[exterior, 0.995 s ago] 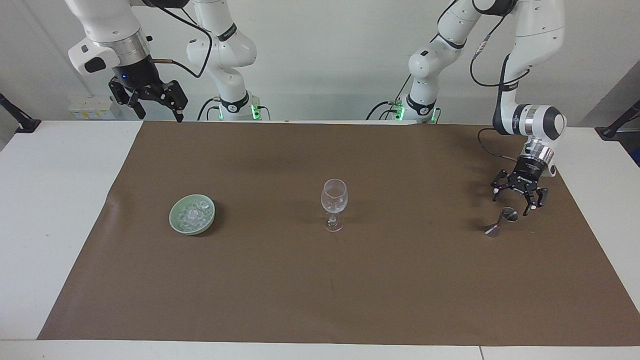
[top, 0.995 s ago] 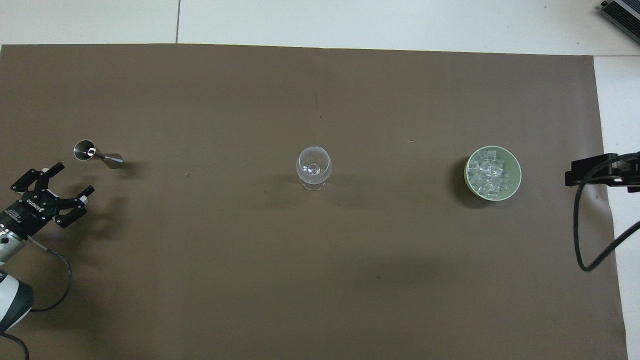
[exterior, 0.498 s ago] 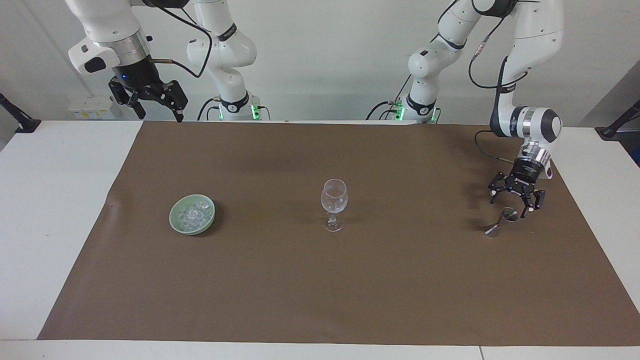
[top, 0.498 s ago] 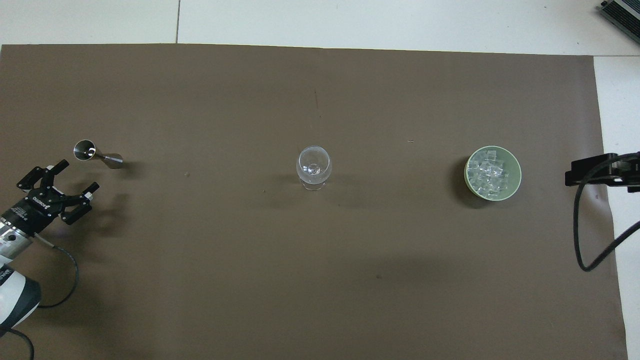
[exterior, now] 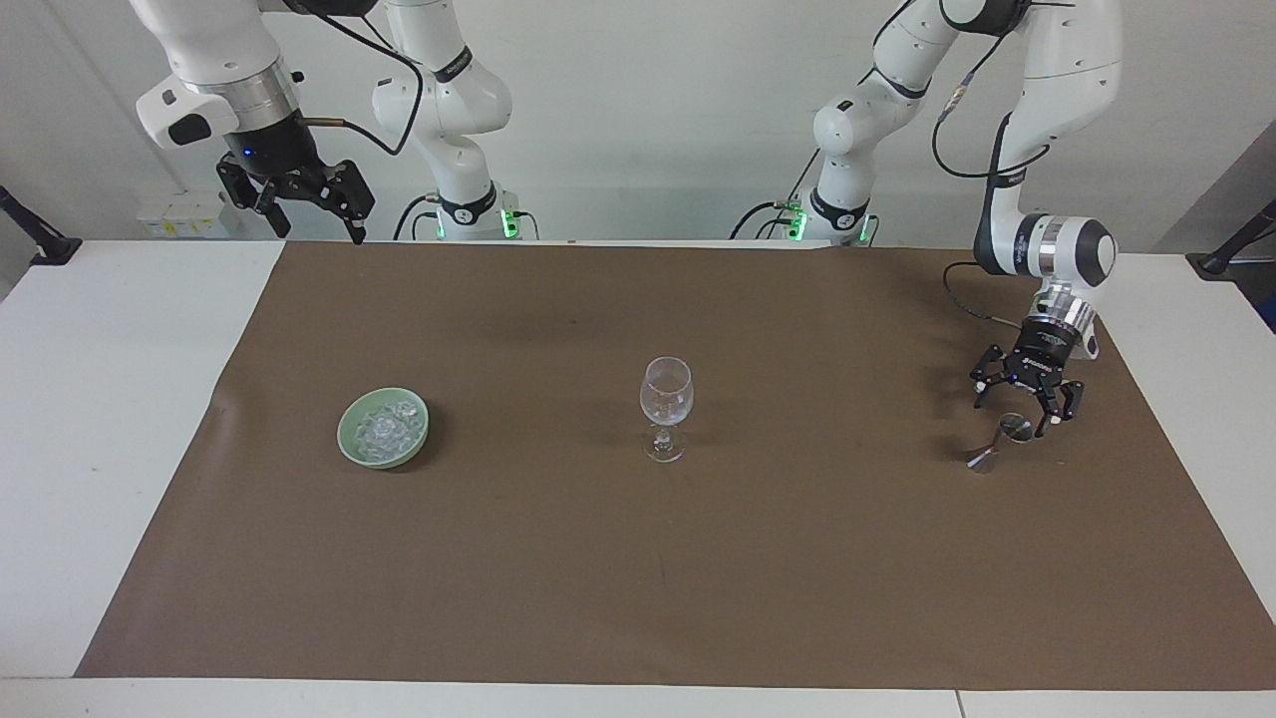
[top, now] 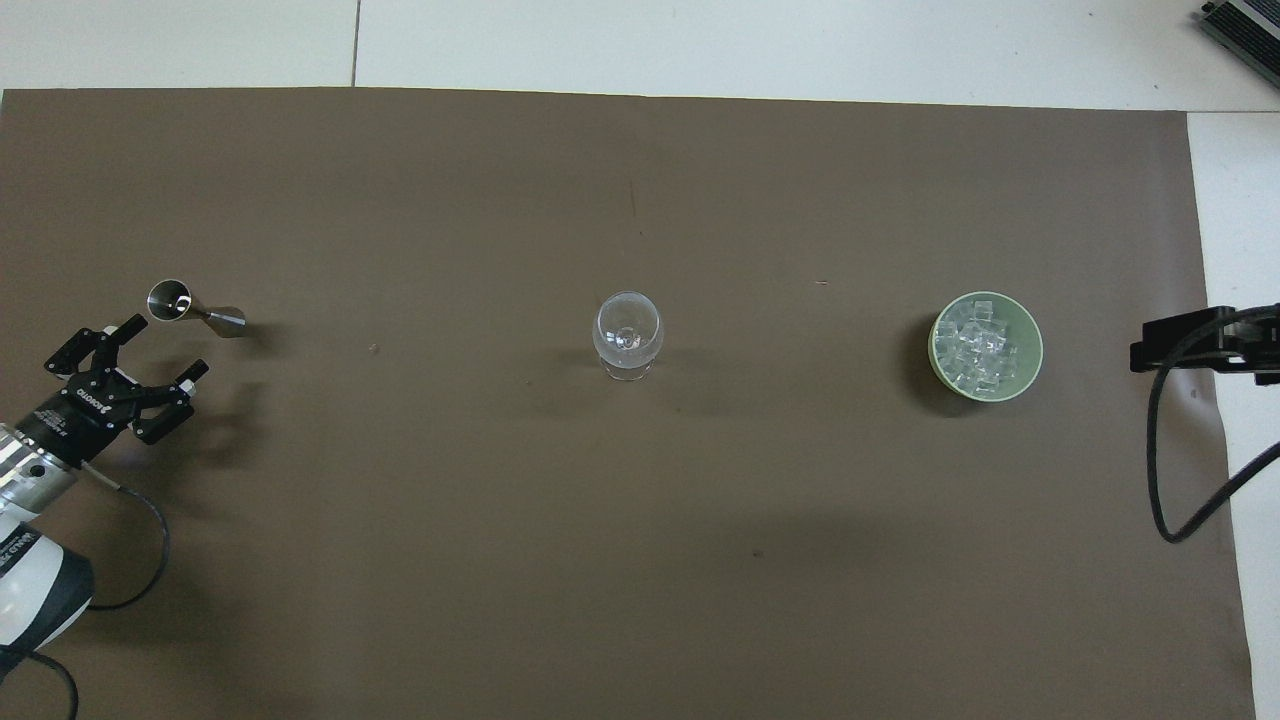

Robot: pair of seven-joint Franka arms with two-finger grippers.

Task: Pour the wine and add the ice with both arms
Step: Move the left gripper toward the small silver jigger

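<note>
A clear, empty wine glass (exterior: 666,404) (top: 628,332) stands upright mid-mat. The ice (exterior: 385,427) (top: 980,352) fills a green bowl (exterior: 371,459) (top: 1037,347) toward the right arm's end. A small steel jigger (exterior: 998,445) (top: 190,308) stands toward the left arm's end. My left gripper (exterior: 1012,412) (top: 166,348) hovers open just short of the jigger's cup, tilted down, holding nothing. My right gripper (exterior: 314,212) hangs open and high over the mat's side edge, beside the bowl. No wine shows; the jigger's contents cannot be made out.
A brown mat (exterior: 638,558) (top: 640,560) covers most of the white table (exterior: 110,399). The right arm's black cable (top: 1165,470) loops over the mat's edge beside the bowl.
My left gripper has come closer to the jigger's cup, still open. The right arm waits unmoved; glass, bowl and jigger have stayed put.
</note>
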